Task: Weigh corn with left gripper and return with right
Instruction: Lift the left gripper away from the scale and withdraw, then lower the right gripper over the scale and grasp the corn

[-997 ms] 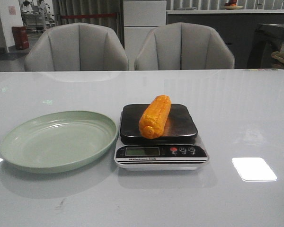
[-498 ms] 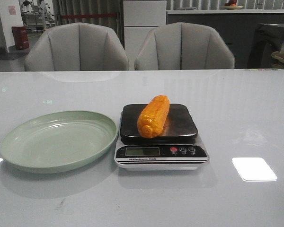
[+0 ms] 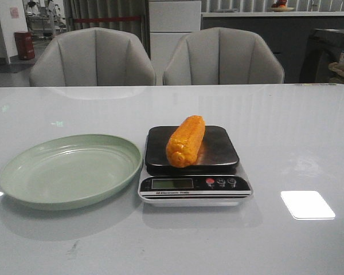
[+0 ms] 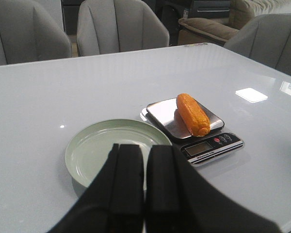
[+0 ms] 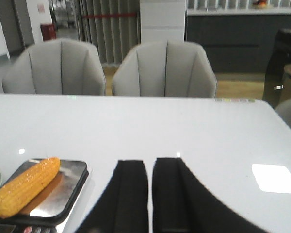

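The orange-yellow corn cob (image 3: 186,140) lies lengthwise on the steel platform of a small kitchen scale (image 3: 221,150), near the platform's left side. It also shows in the left wrist view (image 4: 192,114) and the right wrist view (image 5: 25,186). My left gripper (image 4: 145,146) is shut and empty, held above the table on the near side of the green plate (image 4: 94,153). My right gripper (image 5: 150,162) is partly open and empty, to the right of the scale (image 5: 70,187) and apart from it. Neither gripper shows in the front view.
The empty green plate (image 3: 69,172) sits just left of the scale, almost touching it. The scale's display and buttons (image 3: 195,183) face the near edge. Two grey chairs (image 3: 94,57) stand behind the table. A bright light patch (image 3: 307,204) lies at the right front.
The corn has shifted very slightly to the left on the scale and now lies still. Nothing else has moved.
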